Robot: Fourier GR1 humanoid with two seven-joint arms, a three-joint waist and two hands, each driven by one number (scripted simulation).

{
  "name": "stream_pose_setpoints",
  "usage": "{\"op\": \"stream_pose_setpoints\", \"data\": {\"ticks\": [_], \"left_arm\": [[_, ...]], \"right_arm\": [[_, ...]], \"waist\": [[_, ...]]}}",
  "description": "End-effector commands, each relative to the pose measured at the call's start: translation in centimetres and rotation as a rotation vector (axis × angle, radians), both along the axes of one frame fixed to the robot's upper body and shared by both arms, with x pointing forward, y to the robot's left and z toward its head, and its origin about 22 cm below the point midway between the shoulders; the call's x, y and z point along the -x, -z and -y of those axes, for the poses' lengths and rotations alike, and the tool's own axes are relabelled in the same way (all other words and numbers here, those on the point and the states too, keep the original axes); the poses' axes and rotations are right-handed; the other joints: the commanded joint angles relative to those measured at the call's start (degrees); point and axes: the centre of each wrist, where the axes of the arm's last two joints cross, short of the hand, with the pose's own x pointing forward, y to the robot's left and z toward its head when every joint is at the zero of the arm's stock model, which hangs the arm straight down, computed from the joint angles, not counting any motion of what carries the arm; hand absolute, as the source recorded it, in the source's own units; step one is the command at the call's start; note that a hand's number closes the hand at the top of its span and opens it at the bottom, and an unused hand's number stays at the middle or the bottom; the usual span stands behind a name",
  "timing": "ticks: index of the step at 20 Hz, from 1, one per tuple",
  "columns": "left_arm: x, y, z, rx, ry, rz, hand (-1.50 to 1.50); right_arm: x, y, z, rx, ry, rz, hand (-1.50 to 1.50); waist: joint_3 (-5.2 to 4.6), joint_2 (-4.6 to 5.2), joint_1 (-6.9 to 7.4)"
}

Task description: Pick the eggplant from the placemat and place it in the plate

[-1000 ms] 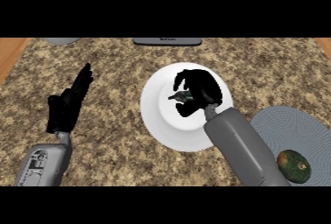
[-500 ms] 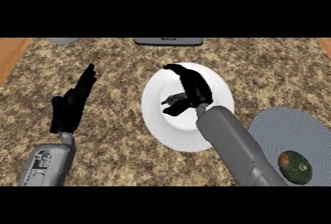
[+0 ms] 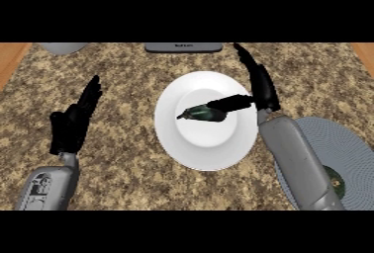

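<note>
The dark eggplant (image 3: 200, 114) lies in the middle of the white plate (image 3: 182, 148), its greenish tip pointing left. My right hand (image 3: 261, 91) stands at the plate's right rim, open, with its fingers straight and pointing away from me. Its thumb (image 3: 231, 103) stretches left and reaches the eggplant's right end. The round grey placemat (image 3: 343, 148) lies to the right, partly hidden under my right forearm. My left hand (image 3: 73, 121) rests open at the left, fingers up, well apart from the plate.
A small dark green round thing (image 3: 335, 180) sits on the placemat beside my right forearm. A grey dish (image 3: 63, 47) and a dark flat object (image 3: 182, 47) lie along the counter's far edge. Wooden strips show at both sides.
My right hand has opened over the plate and shifted right, its fingers straightening. The eggplant it held now lies in the plate. The left hand has stayed still.
</note>
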Motion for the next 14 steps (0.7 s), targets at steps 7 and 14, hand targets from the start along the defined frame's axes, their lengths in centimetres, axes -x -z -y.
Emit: {"op": "stream_pose_setpoints", "data": {"ticks": [7,14], "left_arm": [[-0.6,-0.3,0.9,-0.010,0.006,0.004,0.00],[-1.1,-1.1,0.9,-0.009,-0.004,0.017,0.00]], "right_arm": [[2.1,-1.7,15.5,-0.109,0.101,0.013,-1.50],[4.4,2.1,20.2,-0.062,0.084,-0.016,-1.50]], "waist": [[0.01,0.18,0.25],[0.00,0.21,0.54]]}}
